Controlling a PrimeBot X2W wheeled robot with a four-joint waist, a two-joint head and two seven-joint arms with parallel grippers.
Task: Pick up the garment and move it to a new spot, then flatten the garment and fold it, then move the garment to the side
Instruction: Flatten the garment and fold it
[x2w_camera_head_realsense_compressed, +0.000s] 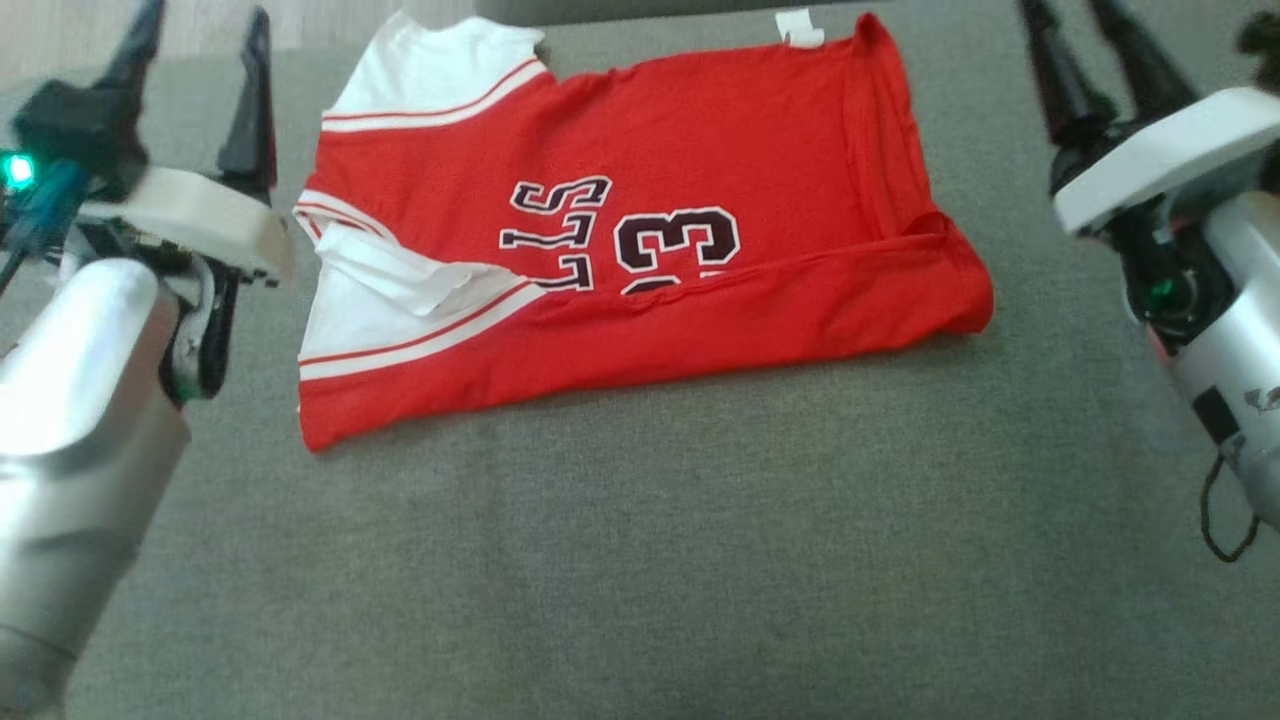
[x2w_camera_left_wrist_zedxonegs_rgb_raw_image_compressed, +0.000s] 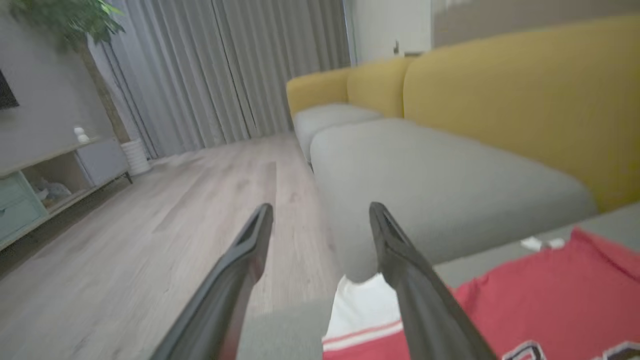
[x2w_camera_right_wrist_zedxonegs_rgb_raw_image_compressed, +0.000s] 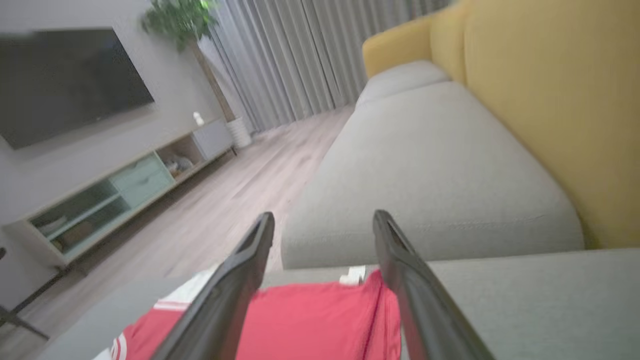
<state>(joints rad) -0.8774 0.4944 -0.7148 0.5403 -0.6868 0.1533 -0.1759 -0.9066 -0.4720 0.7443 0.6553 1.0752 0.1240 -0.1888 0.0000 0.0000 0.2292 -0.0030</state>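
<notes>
A red jersey (x2w_camera_head_realsense_compressed: 640, 260) with white sleeves and dark lettering lies on the grey cushion, its near edge folded over toward the back. A white label sticks out at its far edge. My left gripper (x2w_camera_head_realsense_compressed: 205, 45) hovers open to the left of the jersey, nothing between its fingers (x2w_camera_left_wrist_zedxonegs_rgb_raw_image_compressed: 395, 250). My right gripper (x2w_camera_head_realsense_compressed: 1075, 25) is open too, off to the jersey's right. The jersey (x2w_camera_left_wrist_zedxonegs_rgb_raw_image_compressed: 540, 295) fills the lower right of the left wrist view. Low between the fingers of the right wrist view, the jersey (x2w_camera_right_wrist_zedxonegs_rgb_raw_image_compressed: 310, 320) lies flat.
The grey cushion (x2w_camera_head_realsense_compressed: 640, 550) spreads wide in front of the jersey. Beyond it stands a sofa with a grey seat (x2w_camera_right_wrist_zedxonegs_rgb_raw_image_compressed: 430, 170) and yellow backrest (x2w_camera_right_wrist_zedxonegs_rgb_raw_image_compressed: 560, 90). Wood floor (x2w_camera_left_wrist_zedxonegs_rgb_raw_image_compressed: 150, 225), curtains, a potted plant (x2w_camera_right_wrist_zedxonegs_rgb_raw_image_compressed: 175, 20) and a TV cabinet (x2w_camera_right_wrist_zedxonegs_rgb_raw_image_compressed: 115, 195) lie to the left.
</notes>
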